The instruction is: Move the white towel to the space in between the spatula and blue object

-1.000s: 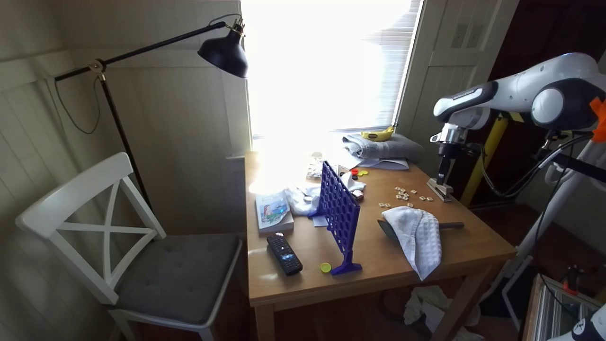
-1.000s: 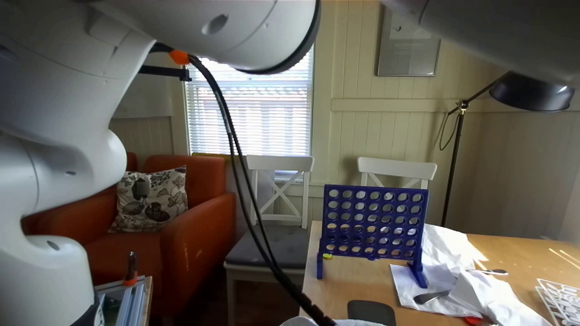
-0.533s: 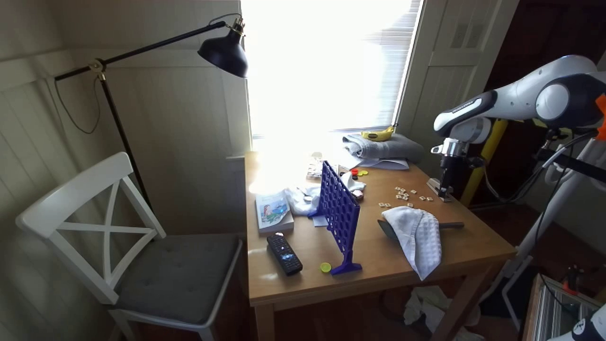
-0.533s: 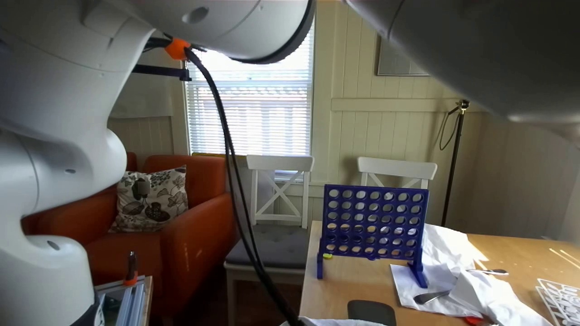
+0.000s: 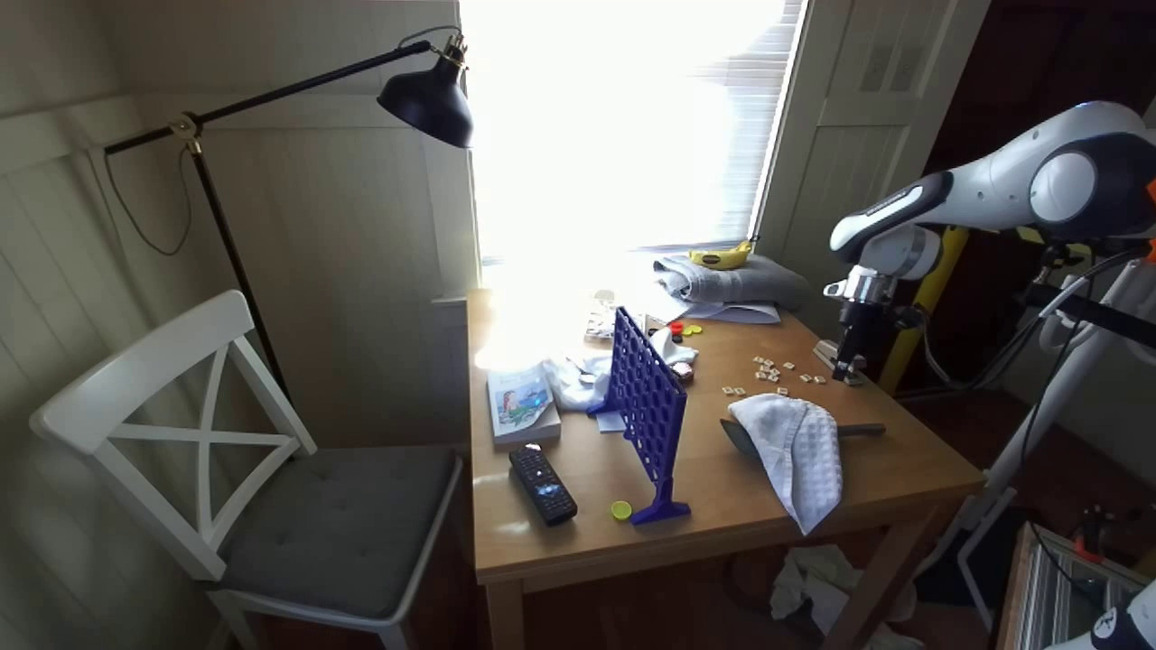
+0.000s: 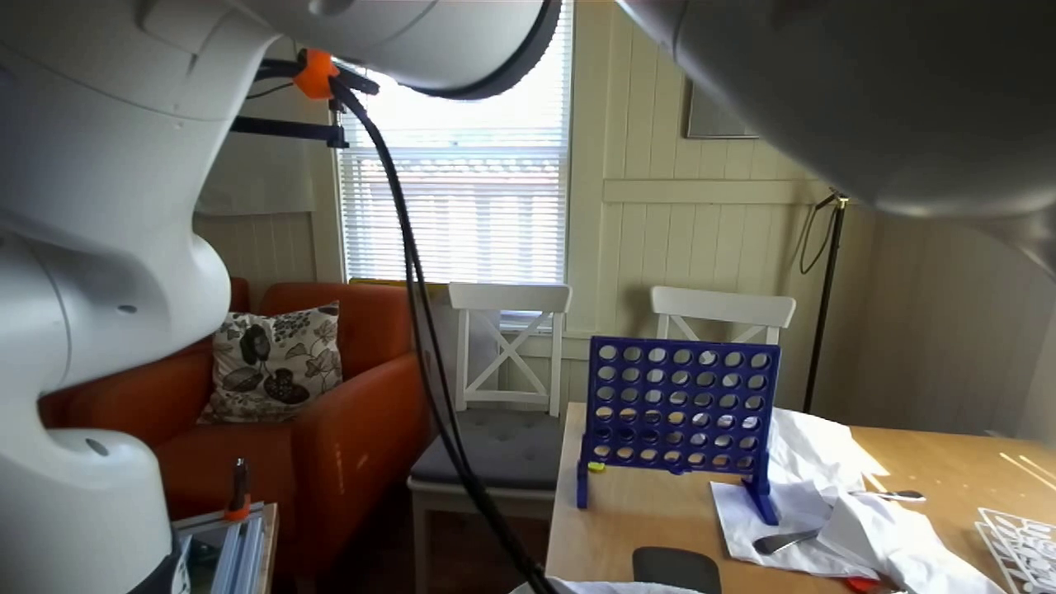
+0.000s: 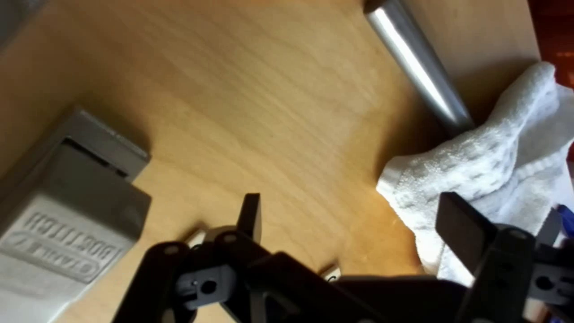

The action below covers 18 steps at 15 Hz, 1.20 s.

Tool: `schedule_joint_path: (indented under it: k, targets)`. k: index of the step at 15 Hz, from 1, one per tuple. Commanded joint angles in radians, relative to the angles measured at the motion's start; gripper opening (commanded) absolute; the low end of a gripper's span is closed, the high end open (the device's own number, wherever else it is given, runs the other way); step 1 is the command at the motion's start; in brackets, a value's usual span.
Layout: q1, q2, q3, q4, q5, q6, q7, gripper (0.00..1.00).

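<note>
The white towel [image 5: 795, 456] lies across the middle of the spatula, its tip hanging over the table's near edge in an exterior view. The spatula's handle [image 5: 862, 430] and dark blade [image 5: 739, 437] stick out on either side; its middle is hidden. The handle [image 7: 419, 63] and towel [image 7: 471, 166] show in the wrist view. The blue object, an upright game grid [image 5: 646, 393], stands beyond the blade; it also shows in an exterior view [image 6: 681, 400]. My gripper [image 7: 350, 197] is open and empty, above the table beside the stapler. One finger overlaps the towel in the wrist view.
A grey stapler [image 7: 67, 233] is close to my gripper. Several small letter tiles [image 5: 768, 368] lie near it. A remote [image 5: 542, 483], a book [image 5: 522, 402], and white napkins with cutlery [image 6: 813, 528] lie around the blue grid. A folded grey towel [image 5: 736, 280] is at the back.
My gripper has moved slightly downward and toward the towel in an exterior view, now in front of part of the stapler. The towel, spatula and blue grid have not moved.
</note>
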Motion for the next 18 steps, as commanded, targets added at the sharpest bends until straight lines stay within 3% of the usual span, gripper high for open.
schedule_joint_path:
  k: [1, 11, 18]
  targets:
    - [-0.030, -0.053, 0.018, -0.105, 0.107, 0.004, 0.012, 1.00]
    - [-0.009, -0.216, 0.015, -0.360, 0.236, 0.027, -0.070, 1.00]
    - [0.038, -0.223, 0.013, -0.404, 0.348, 0.018, -0.157, 1.00]
